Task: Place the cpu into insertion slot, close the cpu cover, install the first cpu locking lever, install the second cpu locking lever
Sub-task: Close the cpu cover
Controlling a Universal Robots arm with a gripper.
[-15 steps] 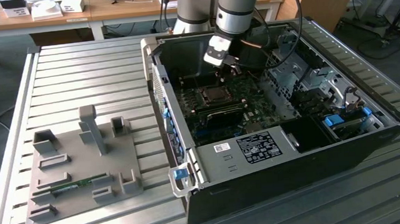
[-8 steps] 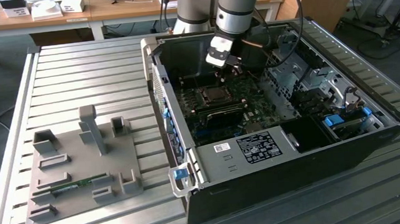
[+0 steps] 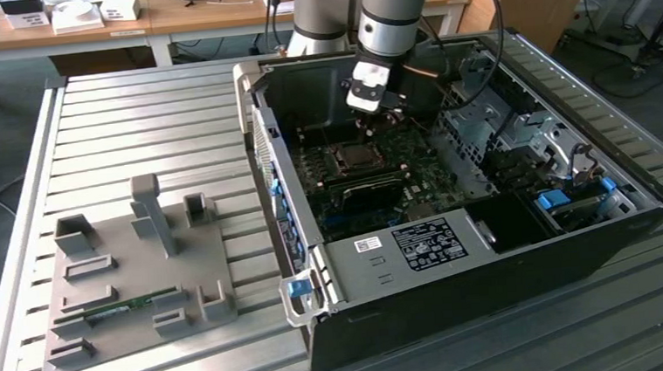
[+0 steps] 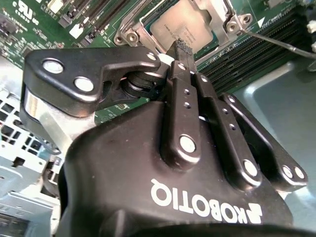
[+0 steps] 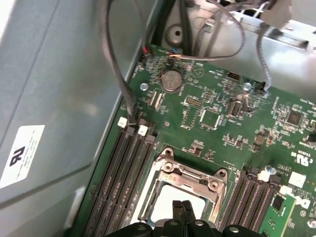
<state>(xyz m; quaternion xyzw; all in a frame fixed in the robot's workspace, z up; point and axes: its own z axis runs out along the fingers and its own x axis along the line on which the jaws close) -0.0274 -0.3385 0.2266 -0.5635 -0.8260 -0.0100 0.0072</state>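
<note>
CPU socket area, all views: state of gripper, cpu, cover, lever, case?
gripper: shut, tips over the cpu
cpu: seated, under the cover
cpu cover: down, cpu showing through its window
locking lever: looks unlatched, sticking out across the memory slots
computer case: side open

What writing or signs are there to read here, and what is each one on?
Gripper: big white brand lettering on its housing, upside down in the second wrist view; not quoted.
White sticker on the case wall: one bold mark, rest blurred.
Black label on the metal box: too small.
Chip: faint print, too small.
Circuit board: a bold white UL-type mark; other white markings tiny, unreadable.
</note>
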